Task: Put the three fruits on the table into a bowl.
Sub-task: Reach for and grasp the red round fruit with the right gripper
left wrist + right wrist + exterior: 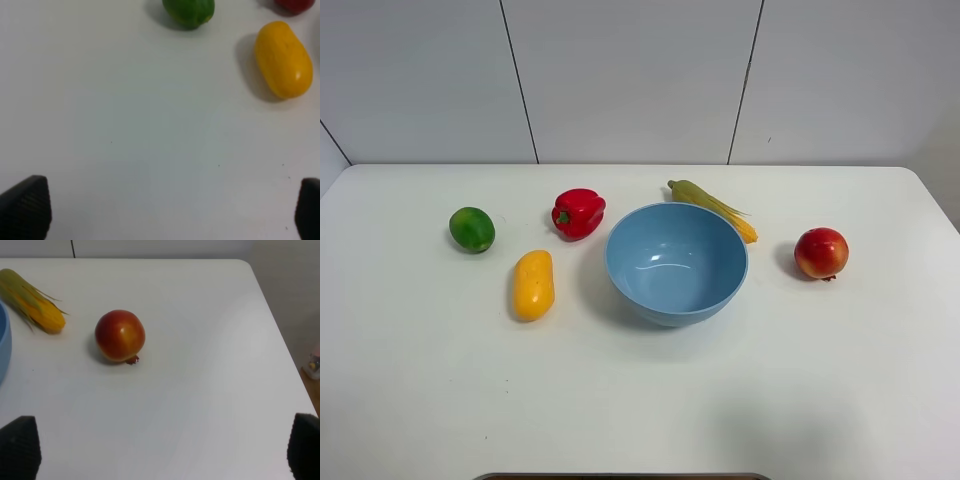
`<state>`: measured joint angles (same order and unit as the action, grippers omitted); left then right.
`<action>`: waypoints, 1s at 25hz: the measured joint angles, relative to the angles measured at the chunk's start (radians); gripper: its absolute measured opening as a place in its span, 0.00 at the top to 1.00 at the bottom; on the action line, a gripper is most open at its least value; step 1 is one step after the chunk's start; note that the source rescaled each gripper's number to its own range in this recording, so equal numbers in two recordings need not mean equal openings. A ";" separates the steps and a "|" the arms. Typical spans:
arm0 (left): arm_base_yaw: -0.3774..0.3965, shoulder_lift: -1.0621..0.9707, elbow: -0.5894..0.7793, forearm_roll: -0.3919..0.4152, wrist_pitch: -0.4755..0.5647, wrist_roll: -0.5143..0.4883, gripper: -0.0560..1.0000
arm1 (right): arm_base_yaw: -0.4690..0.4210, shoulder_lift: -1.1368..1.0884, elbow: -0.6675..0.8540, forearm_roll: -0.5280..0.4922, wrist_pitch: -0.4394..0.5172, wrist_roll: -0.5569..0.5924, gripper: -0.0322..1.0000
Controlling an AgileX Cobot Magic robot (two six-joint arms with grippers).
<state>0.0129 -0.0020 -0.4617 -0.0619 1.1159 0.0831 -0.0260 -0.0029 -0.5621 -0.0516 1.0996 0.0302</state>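
My left gripper (pixel 165 212) and right gripper (pixel 160 450) stand spread wide, empty. Ahead of my right jaws: the round red-orange pomegranate-like fruit (pixel 120 336); centre it between them before descending. Ahead of my left jaws, off-centre: oblong smooth yellow mango (pixel 284 59), then round dark green lime-like fruit (pixel 189 11). Farther in, between both: deep light-blue plastic bowl (pixel 676 262), empty.

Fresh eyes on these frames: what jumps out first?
The big light-blue bowl sits empty at the centre of the white table, ringed by bright produce. A red pepper and a corn cob lie behind it, a lime and yellow mango to its left, the pomegranate alone on its right.
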 joint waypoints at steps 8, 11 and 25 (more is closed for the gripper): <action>0.000 0.000 0.000 0.000 0.000 0.000 0.00 | 0.000 0.016 0.000 0.000 0.000 -0.008 0.00; 0.000 0.000 0.000 0.000 0.000 0.000 0.00 | 0.000 0.115 -0.029 -0.006 0.009 -0.018 0.00; 0.000 0.000 0.000 0.000 0.000 0.000 0.00 | 0.000 0.931 -0.431 -0.051 -0.038 -0.009 0.00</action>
<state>0.0129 -0.0020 -0.4617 -0.0619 1.1159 0.0831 -0.0260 0.9276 -0.9928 -0.1023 1.0612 0.0215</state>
